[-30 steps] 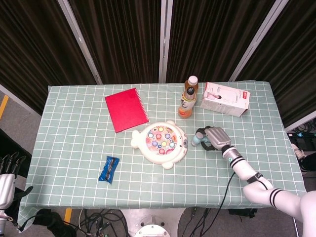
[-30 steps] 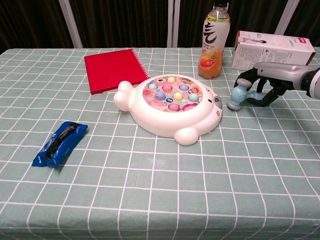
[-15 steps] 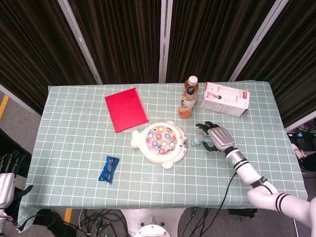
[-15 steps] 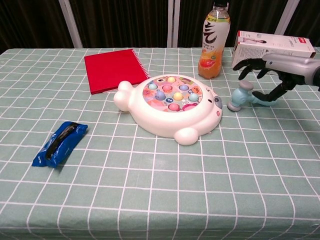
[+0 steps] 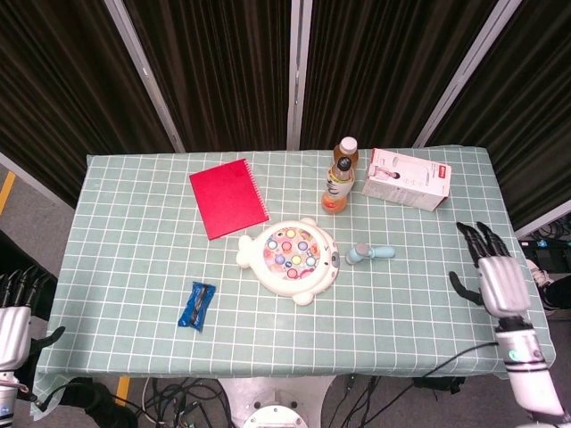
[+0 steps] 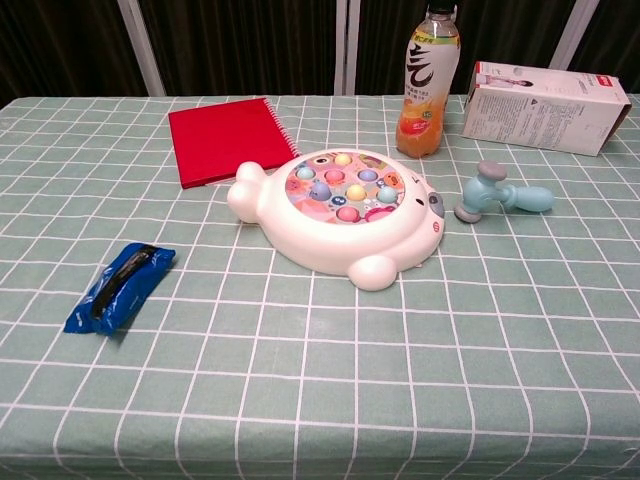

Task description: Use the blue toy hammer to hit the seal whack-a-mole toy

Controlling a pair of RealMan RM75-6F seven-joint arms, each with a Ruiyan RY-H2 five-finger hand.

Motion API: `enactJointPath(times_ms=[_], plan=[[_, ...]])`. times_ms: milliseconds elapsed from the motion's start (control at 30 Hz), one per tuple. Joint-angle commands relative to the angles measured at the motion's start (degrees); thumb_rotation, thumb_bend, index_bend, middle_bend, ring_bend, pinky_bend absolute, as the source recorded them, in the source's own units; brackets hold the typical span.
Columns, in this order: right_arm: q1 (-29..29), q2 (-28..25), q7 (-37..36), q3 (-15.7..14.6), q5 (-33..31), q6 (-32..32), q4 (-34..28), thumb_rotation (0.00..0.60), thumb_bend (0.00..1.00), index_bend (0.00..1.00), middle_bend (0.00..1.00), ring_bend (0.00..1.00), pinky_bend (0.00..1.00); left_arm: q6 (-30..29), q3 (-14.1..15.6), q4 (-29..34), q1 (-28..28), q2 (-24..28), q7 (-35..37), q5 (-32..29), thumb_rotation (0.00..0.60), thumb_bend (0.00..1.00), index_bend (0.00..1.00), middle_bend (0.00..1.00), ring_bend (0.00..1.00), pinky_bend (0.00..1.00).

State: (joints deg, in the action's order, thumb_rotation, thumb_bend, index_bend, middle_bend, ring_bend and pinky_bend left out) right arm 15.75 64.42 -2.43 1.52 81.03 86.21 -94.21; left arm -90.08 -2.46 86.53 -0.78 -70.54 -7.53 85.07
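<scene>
The toy hammer (image 5: 369,253) lies flat on the checked tablecloth (image 5: 134,267), its long axis running sideways with the grey-and-blue head toward the whack-a-mole toy (image 5: 292,257) and the handle end pointing toward my right hand (image 5: 492,276). That hand hangs off the table's right edge, fingers spread and holding nothing, well apart from the hammer, which lies to its left and slightly farther from me. My left hand (image 5: 16,312) sits past the far-left near corner, empty, fingers apart, so I judge the right the nearer.
</scene>
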Motion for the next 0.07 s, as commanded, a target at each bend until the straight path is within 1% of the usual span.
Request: enactJointPath(times_ms=[33, 67], plan=[[-4.17, -3.35, 1.37, -2.24, 2.27, 3.62, -3.67, 0.6, 0.26, 0.02, 0.09, 0.0, 0.09, -0.07, -0.07, 0.12, 0.09, -0.1, -0.15, 0.08, 0.6, 0.03, 0.15, 0.06, 0.0, 0.0], [-4.76, -3.63, 1.67, -2.6, 2.43, 3.58, -4.01, 0.6, 0.26, 0.01, 0.08, 0.0, 0.08, -0.04, -0.1, 0.26, 0.14, -0.08, -0.23, 0.06, 0.6, 0.03, 0.15, 0.06, 0.0, 0.0]])
